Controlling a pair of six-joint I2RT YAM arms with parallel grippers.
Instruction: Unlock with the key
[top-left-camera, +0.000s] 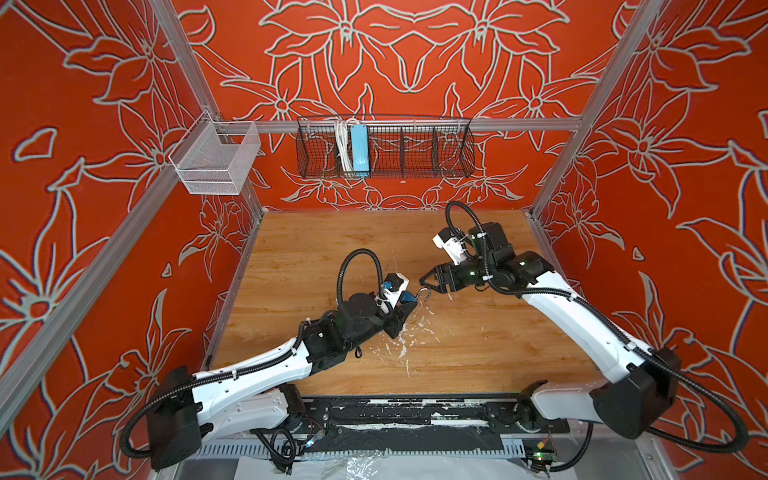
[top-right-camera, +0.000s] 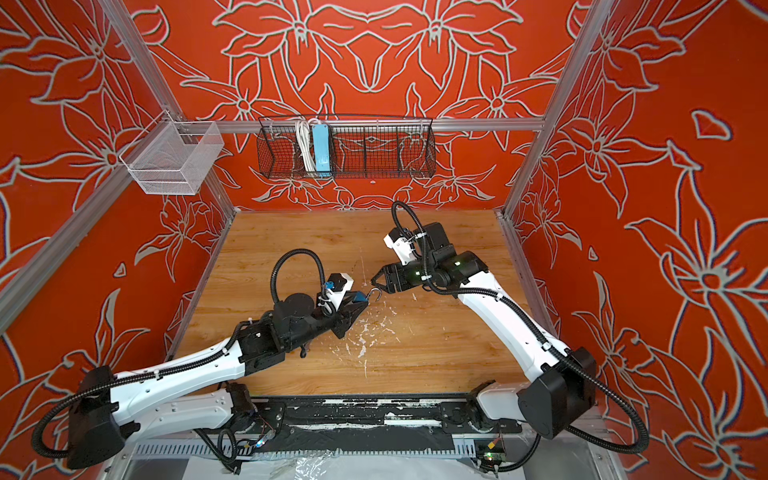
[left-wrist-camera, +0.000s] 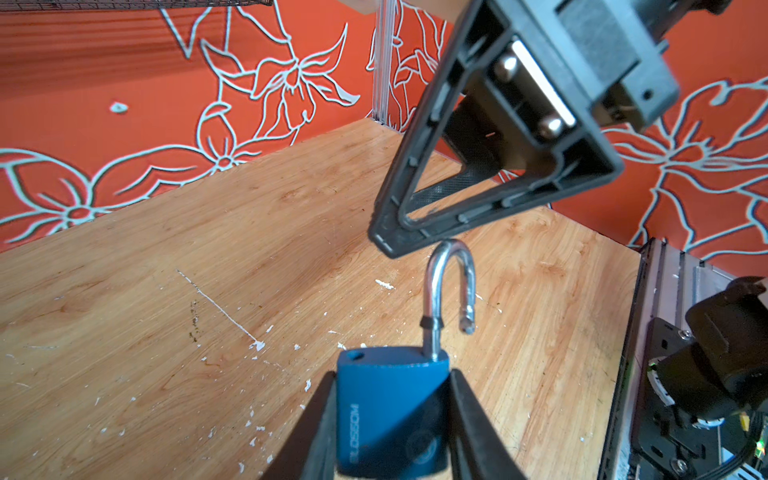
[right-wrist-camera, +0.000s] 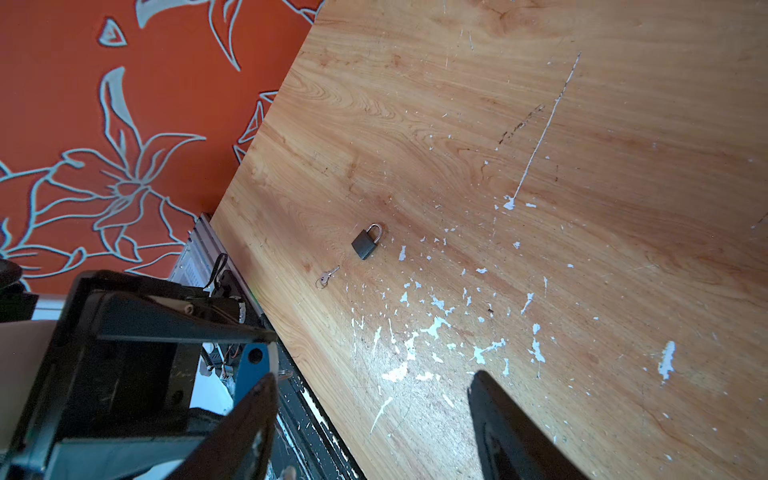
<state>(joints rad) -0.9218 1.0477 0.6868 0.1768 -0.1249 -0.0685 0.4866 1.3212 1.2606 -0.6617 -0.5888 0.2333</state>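
The left pincer (left-wrist-camera: 392, 386) is clamped on the body of a blue padlock (left-wrist-camera: 386, 419), one finger flat against each side; the right pincer (top-left-camera: 426, 286) has its jaws wide apart with nothing between them.

The left arm reaches from the front left corner in a long, low diagonal to the middle of the table (top-left-camera: 311, 249), wrist in line with forearm. The right arm rises from the front right corner, bends at the wrist and points its pincer leftward; the two pincers face each other tip to tip near the centre.

The blue padlock is held clear of the wood; its long axis runs along the left pincer's own line, with the shackle (left-wrist-camera: 449, 286) pointing out toward the right pincer. The shackle is open; one leg sits in the body, the free end hangs outside, and the empty hole (left-wrist-camera: 355, 356) shows in the top of the body.

The left wrist view shows one finger (left-wrist-camera: 392, 241) of the right pincer just over the shackle's crown; whether they touch cannot be told. In both top views the shackle is only a small hook.

Only the right wrist view shows the key (right-wrist-camera: 328, 275), lying flat on the table; near it, but apart, lies a dark grey padlock (right-wrist-camera: 366, 243); neither shows in the top views.
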